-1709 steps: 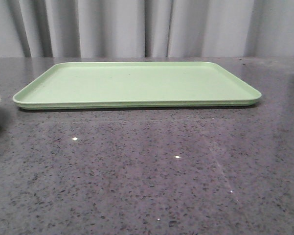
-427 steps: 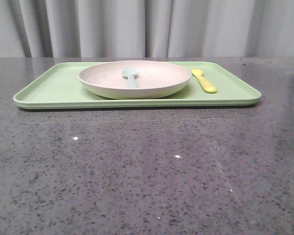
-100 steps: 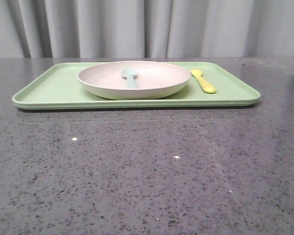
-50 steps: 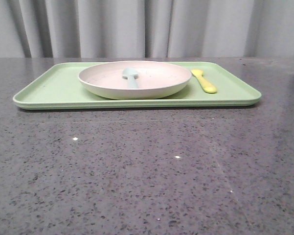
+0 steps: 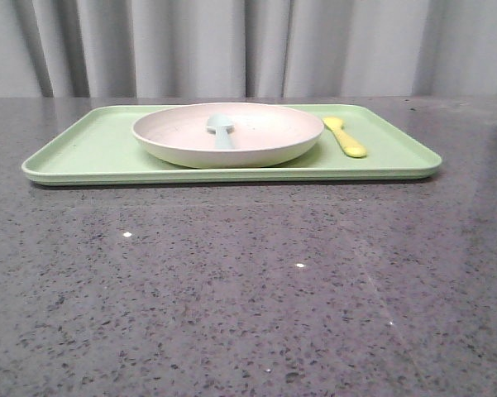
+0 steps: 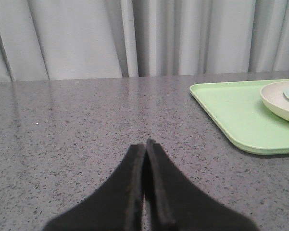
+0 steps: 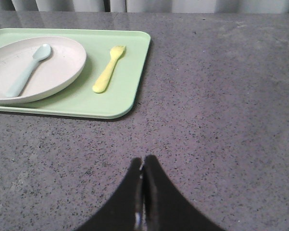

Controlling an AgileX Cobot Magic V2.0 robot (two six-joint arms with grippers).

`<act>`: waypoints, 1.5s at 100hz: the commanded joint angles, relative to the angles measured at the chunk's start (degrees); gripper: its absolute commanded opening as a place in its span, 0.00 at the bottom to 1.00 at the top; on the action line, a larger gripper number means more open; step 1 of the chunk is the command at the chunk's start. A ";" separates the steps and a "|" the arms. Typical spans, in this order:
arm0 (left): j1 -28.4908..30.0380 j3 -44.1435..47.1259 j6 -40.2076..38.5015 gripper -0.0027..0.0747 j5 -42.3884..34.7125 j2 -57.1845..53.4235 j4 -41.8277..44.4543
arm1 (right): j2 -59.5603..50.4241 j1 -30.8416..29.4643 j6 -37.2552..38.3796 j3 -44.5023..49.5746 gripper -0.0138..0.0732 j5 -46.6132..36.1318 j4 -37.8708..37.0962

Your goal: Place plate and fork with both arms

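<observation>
Green is the big flat tray [image 5: 91,153] that sits on our grey speckled worktop [image 5: 248,289]. On the tray we see the plate [image 5: 265,145]. It is round, wide and shallow, cream with a bit of pink inside, and it has a low rim all the way round. It sits near the middle of the tray. A pale blue-green spoon [image 5: 221,130] lies inside the plate, with its bowl end toward the far side. Just beside the plate, on the right part of the tray, lies the fork [image 5: 345,137]. It is small and yellow, with short tines and a round handle, and it is much shorter than the plate is wide. It lies flat on the tray and does not touch the plate. Our left pincer [image 6: 145,144] is pressed tight together with nothing in it, over the bare worktop, well apart from the tray. Our right pincer [image 7: 143,160] is pressed together too, holding nothing, over the worktop and apart from the tray. Grey curtains [image 5: 248,45] hang behind the worktop.
</observation>
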 commanded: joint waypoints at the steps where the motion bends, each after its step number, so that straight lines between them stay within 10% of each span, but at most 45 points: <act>1: 0.08 0.73 0.00 0.01 -5.08 -1.90 -0.05 | 0.55 -0.22 -0.59 -1.40 0.08 -4.13 -1.31; 41: 0.08 0.73 0.00 0.01 -5.08 -1.90 -0.05 | 0.55 -0.51 -1.02 -1.13 0.08 -5.82 -1.37; 86: 0.08 0.73 0.00 0.01 -5.08 -1.90 -0.05 | -4.14 -12.42 -13.71 14.72 0.08 -36.37 10.06; 150: 0.08 0.73 0.00 0.01 -5.08 -1.90 -0.05 | -17.91 -18.27 -13.66 27.68 0.08 -34.88 10.39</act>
